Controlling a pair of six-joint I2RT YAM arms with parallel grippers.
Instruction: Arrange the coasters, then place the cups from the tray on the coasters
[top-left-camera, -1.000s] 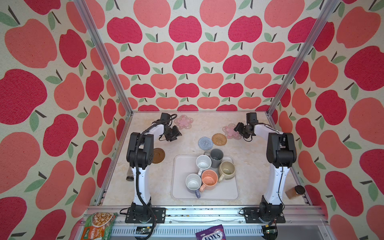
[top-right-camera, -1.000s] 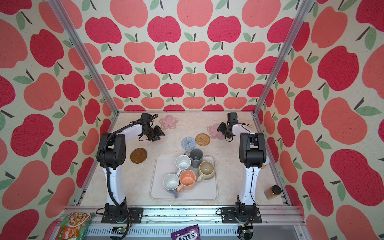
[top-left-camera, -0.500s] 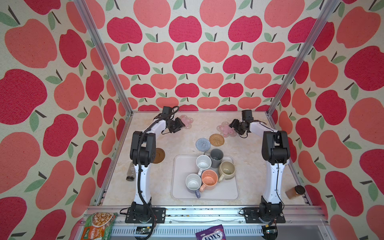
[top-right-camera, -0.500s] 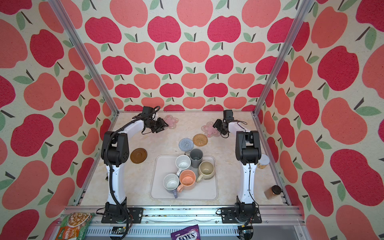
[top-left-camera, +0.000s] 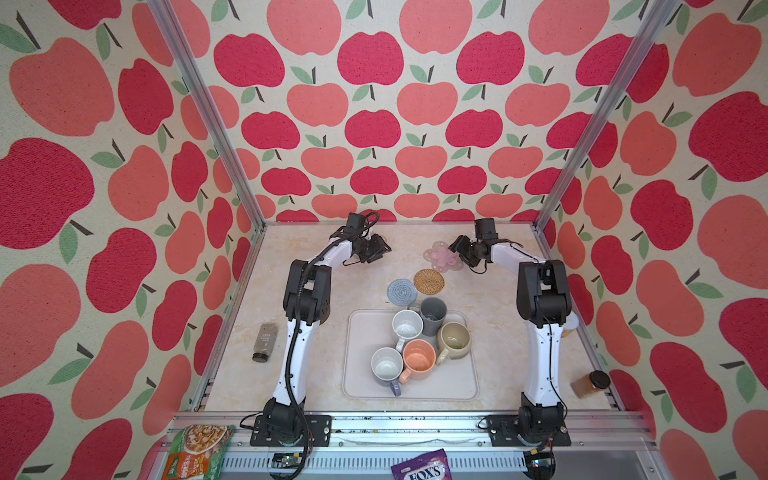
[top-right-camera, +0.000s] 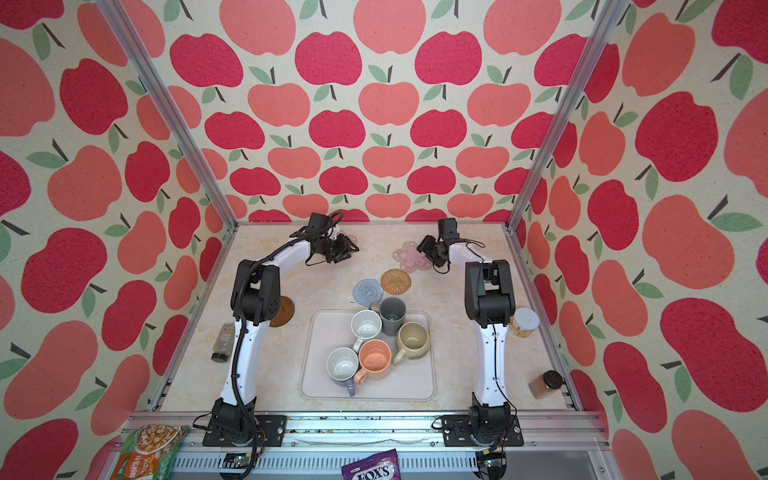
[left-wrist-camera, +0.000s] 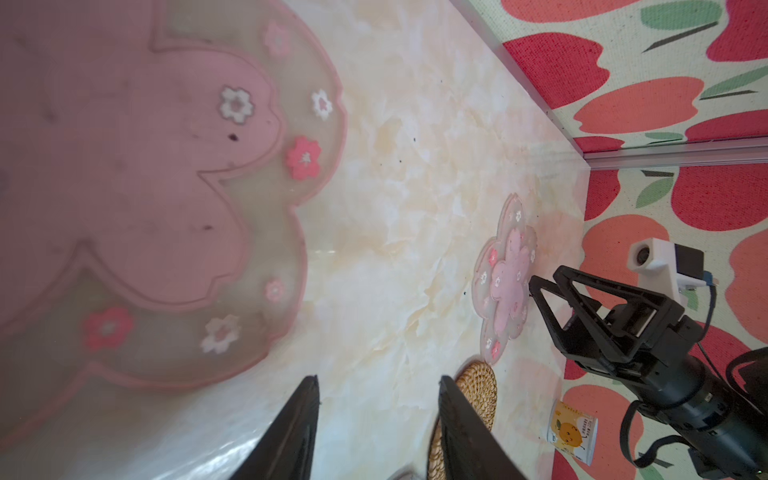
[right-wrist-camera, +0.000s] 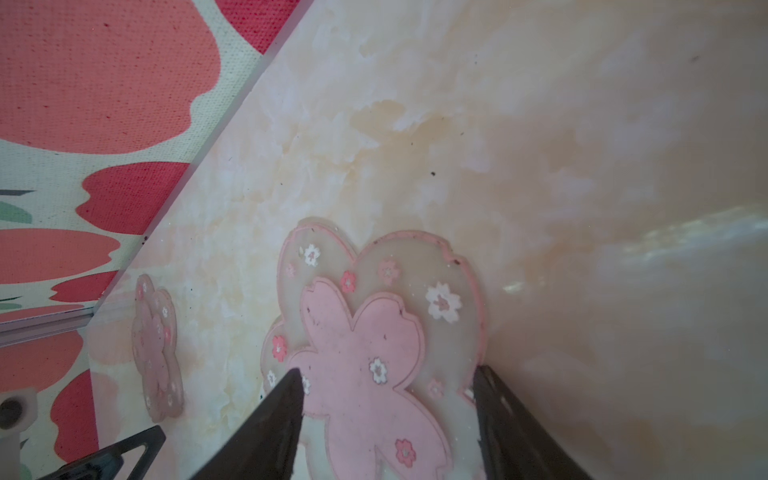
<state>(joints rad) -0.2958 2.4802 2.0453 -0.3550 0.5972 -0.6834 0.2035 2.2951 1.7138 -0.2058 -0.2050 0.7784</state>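
Found the right gripper (right-wrist-camera: 386, 374) set low over a pink flower-shaped coaster with a translucent rim (right-wrist-camera: 365, 332), just right of centre in both top views, jaws spread wide and clamping nothing, one fingertip (right-wrist-camera: 278, 411) overlapping a petal, the other at the mat's edge; could not tell whether pressing down or only hovering. Found the left gripper (left-wrist-camera: 378, 380) with jaws parted and empty, near the second pink flower-shaped coaster (left-wrist-camera: 124, 187) filling the upper left of the left wrist view. Spotted the blue-grey crocheted round coaster (top-left-camera: 402, 291) and the woven rattan round coaster (top-left-camera: 429, 281) close together, touching or nearly so, just above the large pale off-white rounded tray (top-left-camera: 451, 384), and the dark brown disc coaster (top-right-camera: 284, 311) half hidden behind the left arm, left of centre in a top view. Counted all five mugs on the tray, packed tight: lavender-grey mug (top-left-camera: 386, 365), white mug (top-left-camera: 407, 326), peach-orange mug (top-left-camera: 419, 358), beige-olive mug (top-left-camera: 455, 338) and taller dark grey mug (top-left-camera: 433, 312)

Feared a curled or flipped petal from dragging so thin a mat under a fingertip. Feared one mat riding over another from a push toward the rattan one, with no flat seat left for a mug. Expected trouble later from the crowding: a neighbour knocked over while reaching for any one mug. Rated the dark grey mug, at the tray's upper edge beside the crocheted coaster, likeliest to catch on the rim and tip
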